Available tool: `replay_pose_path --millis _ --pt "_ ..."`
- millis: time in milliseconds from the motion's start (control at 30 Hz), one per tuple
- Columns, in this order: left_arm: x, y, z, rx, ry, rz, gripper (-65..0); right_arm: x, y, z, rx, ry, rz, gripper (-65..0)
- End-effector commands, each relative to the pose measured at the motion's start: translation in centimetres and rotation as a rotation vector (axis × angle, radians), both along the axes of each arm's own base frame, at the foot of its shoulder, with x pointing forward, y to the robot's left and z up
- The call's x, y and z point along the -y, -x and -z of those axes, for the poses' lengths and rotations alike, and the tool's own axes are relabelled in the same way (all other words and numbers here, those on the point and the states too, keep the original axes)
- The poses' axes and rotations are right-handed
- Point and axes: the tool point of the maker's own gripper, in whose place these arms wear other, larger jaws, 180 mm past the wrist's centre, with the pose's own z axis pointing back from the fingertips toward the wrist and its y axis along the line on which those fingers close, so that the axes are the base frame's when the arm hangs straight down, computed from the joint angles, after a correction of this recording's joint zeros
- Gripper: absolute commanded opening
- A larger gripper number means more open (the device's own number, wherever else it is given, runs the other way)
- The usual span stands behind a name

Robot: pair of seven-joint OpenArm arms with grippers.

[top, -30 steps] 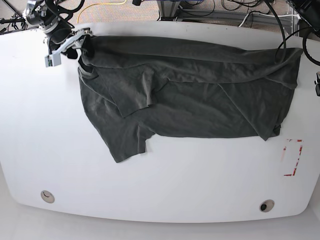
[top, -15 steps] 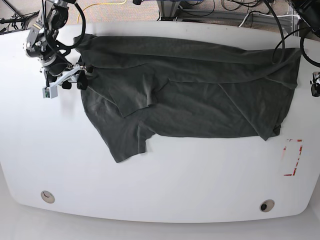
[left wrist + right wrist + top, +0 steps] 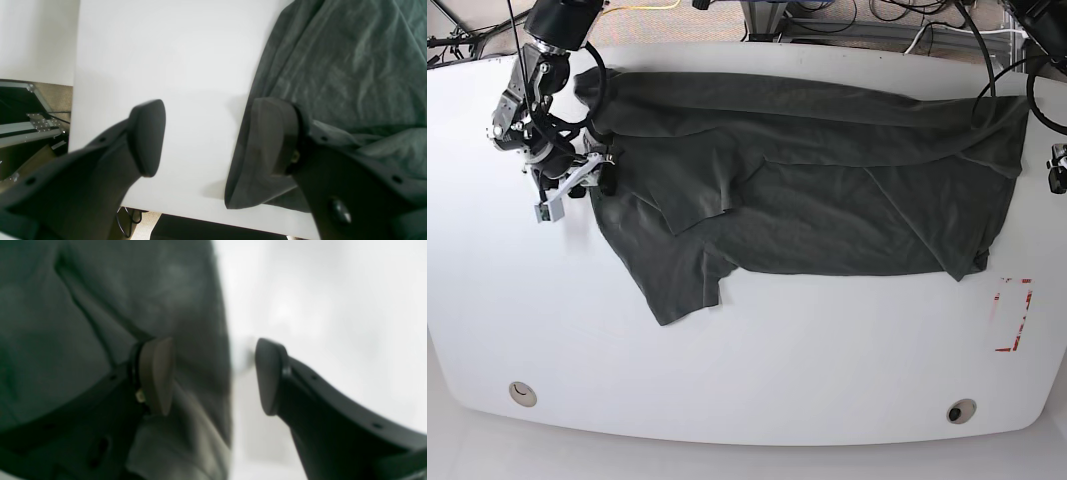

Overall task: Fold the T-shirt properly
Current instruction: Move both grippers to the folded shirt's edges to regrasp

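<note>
The dark grey T-shirt (image 3: 807, 190) lies spread and wrinkled across the back half of the white table (image 3: 747, 360), with one sleeve folded over its middle. My right gripper (image 3: 592, 182) hovers at the shirt's left edge. In the blurred right wrist view this gripper (image 3: 213, 376) is open. One finger is over the T-shirt (image 3: 100, 306), the other over bare table, and the hem runs between them. My left gripper (image 3: 210, 136) is open at the shirt's right end. One finger sits above the T-shirt (image 3: 333, 66) hem, the other over the table.
A red-marked rectangle (image 3: 1012, 316) sits on the table at the front right. Two round holes (image 3: 522, 393) (image 3: 960, 411) lie near the front edge. Cables and frames lie on the floor behind the table. The table's side edge (image 3: 75, 83) is close beside my left gripper.
My right gripper has moved from the shirt's back left corner forward along its left edge, with its jaws still open. The shirt and the left arm have stayed put.
</note>
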Motion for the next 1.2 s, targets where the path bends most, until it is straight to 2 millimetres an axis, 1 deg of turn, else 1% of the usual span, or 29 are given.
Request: replay_pose_path --millis 0,200,300,367,467,500,567,600,633,800,833,967,1033,1100,1133,1167 --pt "-0.8 -0.6 -1.7 0.038 -0.037 0.006 -24.7 -0.6 -0.6 0.0 0.011 -0.007 -0.027 -27.9" --pt "-0.8 -0.6 -1.6 0.036 -0.036 0.004 -24.7 -2.2 -0.6 1.2 0.009 -0.048 -0.038 -27.9" --pt "-0.8 -0.6 -1.6 0.038 -0.036 0.006 -24.6 -2.5 -0.5 1.6 0.004 -0.060 -0.034 -28.2" --pt "-0.7 -0.8 -1.7 0.044 -0.035 0.006 -24.4 -2.6 -0.4 1.7 0.000 -0.062 -0.033 -31.2" --pt "-0.4 -0.9 -1.4 0.047 -0.019 0.003 -24.3 -2.6 -0.4 1.7 0.000 -0.062 -0.033 -40.7" --pt "0.3 -1.3 -0.7 0.046 0.003 0.013 -24.2 -2.6 -0.4 1.7 0.000 -0.062 -0.033 -47.6" --pt "1.2 -2.4 -0.3 0.058 0.024 0.036 -24.2 -2.6 -0.4 1.7 -0.001 -0.062 -0.035 -56.3" --pt "1.7 -3.2 -0.2 0.064 0.033 0.051 -24.2 -2.7 -0.4 1.7 -0.001 -0.063 -0.036 -61.7" --pt "2.0 -3.7 -0.2 0.068 0.038 0.063 -24.2 -2.7 -0.4 1.7 -0.001 -0.063 -0.036 -64.8" --pt "3.7 -6.2 1.0 0.096 0.093 0.104 -24.0 -3.6 -0.5 1.9 -0.007 -0.062 -0.068 -65.0" --pt "4.0 -7.0 1.1 0.116 0.112 0.105 -24.0 -3.7 -0.5 1.9 -0.008 -0.063 -0.074 -65.0" --pt "4.6 -9.1 2.3 0.133 0.182 0.067 -23.5 -3.8 -0.5 1.9 -0.009 -0.061 -0.079 -65.0" --pt "4.8 -10.0 2.9 0.133 0.214 0.052 -21.1 -3.8 -0.5 1.9 -0.009 -0.061 -0.079 -65.0" --pt "4.8 -10.7 3.4 0.138 0.239 0.030 -17.1 -3.9 -0.5 1.9 -0.009 -0.063 -0.079 -65.0" --pt "4.7 -10.9 3.6 0.141 0.245 0.023 -15.6 -3.9 -0.5 1.9 -0.009 -0.063 -0.079 -65.0" --pt "4.1 -11.0 3.6 0.141 0.238 0.012 -13.5 -4.0 -0.5 1.9 -0.009 -0.064 -0.079 -65.0"
